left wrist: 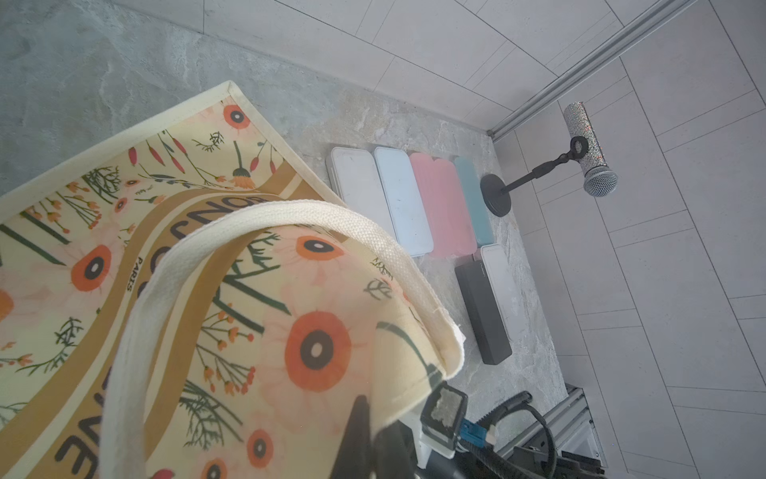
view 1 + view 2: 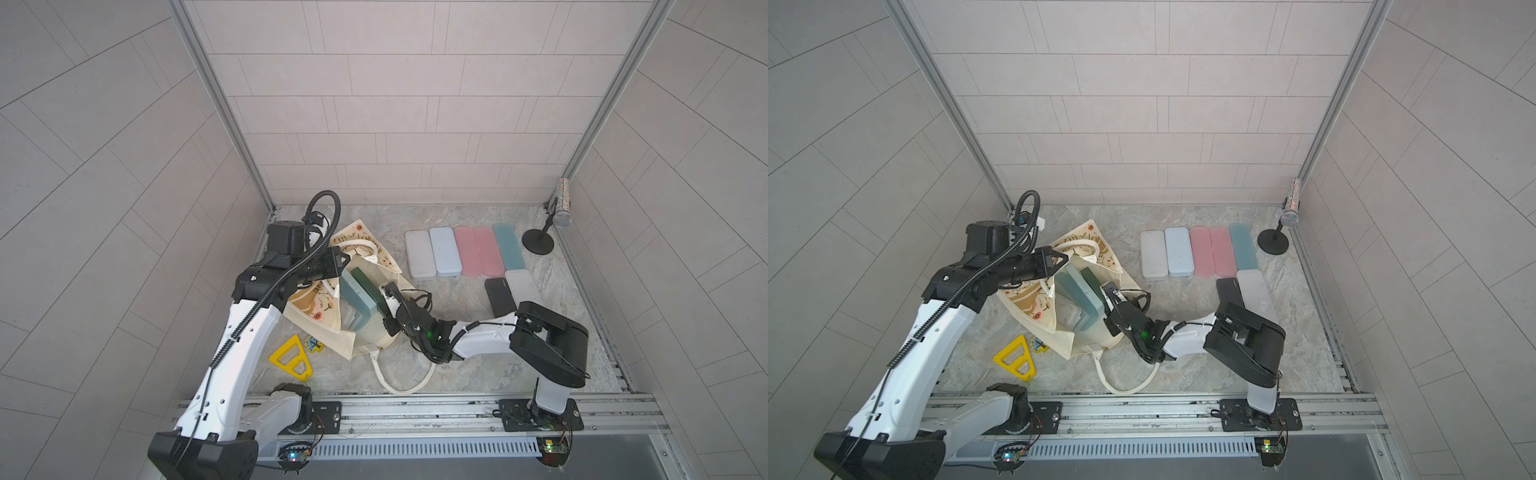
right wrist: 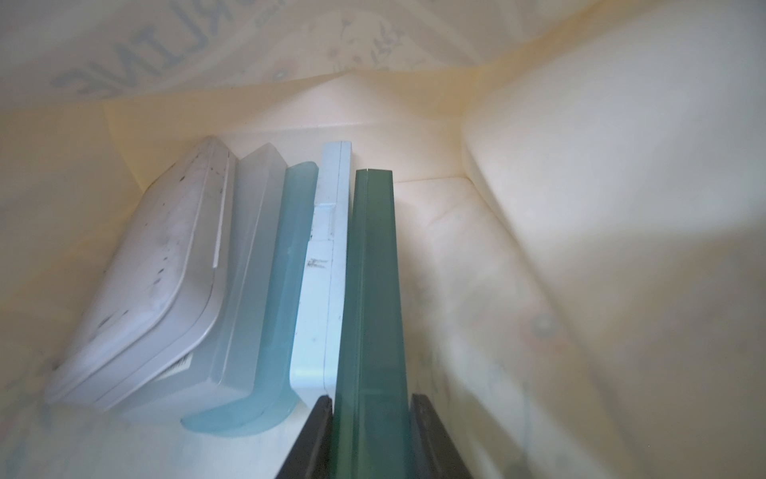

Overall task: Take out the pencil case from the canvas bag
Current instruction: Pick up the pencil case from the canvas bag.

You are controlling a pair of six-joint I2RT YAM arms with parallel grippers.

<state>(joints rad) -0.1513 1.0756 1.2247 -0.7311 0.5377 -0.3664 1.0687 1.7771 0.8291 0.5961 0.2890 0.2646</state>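
In both top views: canvas bag (image 2: 347,349) slumped on the table (image 2: 457,365), mouth open, edge pinched by the fully closed left gripper (image 2: 341,261); seven loose cases (image 2: 444,251) laid flat near it. Left wrist: printed fabric, one rope handle (image 1: 290,215). Right wrist: five cases on edge inside; right gripper (image 3: 371,398) clamped on the dark green pencil case (image 3: 373,269). Probably stiff, light, slippery; best gripped on the flat faces.

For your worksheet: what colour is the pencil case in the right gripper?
The pencil case is dark green; right wrist view best.
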